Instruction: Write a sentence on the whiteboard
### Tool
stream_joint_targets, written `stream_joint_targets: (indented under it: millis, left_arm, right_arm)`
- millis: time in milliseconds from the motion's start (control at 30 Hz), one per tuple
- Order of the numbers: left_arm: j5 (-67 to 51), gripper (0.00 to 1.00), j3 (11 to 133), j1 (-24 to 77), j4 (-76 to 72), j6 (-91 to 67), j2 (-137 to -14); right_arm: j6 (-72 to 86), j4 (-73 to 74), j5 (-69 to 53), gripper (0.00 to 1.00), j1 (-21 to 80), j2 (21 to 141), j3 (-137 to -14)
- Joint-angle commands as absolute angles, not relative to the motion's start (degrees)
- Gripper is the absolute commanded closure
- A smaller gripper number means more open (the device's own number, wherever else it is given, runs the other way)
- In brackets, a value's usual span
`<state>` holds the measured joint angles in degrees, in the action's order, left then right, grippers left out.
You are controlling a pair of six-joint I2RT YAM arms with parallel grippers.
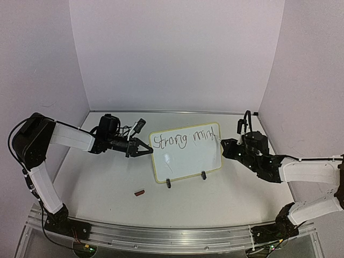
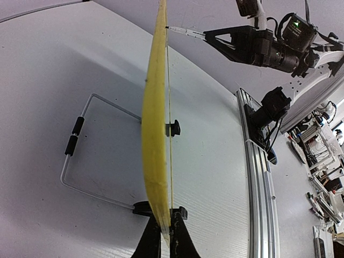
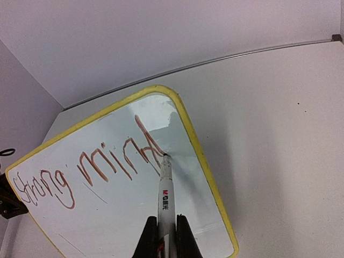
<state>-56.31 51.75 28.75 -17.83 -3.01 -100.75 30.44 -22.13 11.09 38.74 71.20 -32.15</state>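
Pinching the whiteboard by its left edge, the left gripper faces the right gripper, clamped on a marker touching the sentence at its last letter.

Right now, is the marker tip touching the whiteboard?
Touching. The left wrist view, edge-on to the whiteboard, shows the marker tip meeting its face with no gap; the right wrist view agrees.

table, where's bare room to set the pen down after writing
Widest bare patch: the table in front of the whiteboard, between its feet and the rail, right of the small red piece. Crowded: both board ends, where the left gripper clamps it and the right gripper holds the pen.
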Motion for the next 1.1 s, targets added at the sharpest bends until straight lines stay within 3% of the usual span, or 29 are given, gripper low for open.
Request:
stream_joint_targets:
  millis: [0,1067]
  left_arm:
    - [-54.2,1.0,52.0,29.7,-14.1,-0.3,-101.2]
    - [-53.9,1.0,51.9,29.7,-14.0,-0.3,-100.9]
  right_arm:
    - [31.8,-21.4,11.5,1.0,38.4,69.8,-30.9]
    - [29.0,-15.1,15.8,1.0,38.4,62.8,-33.0]
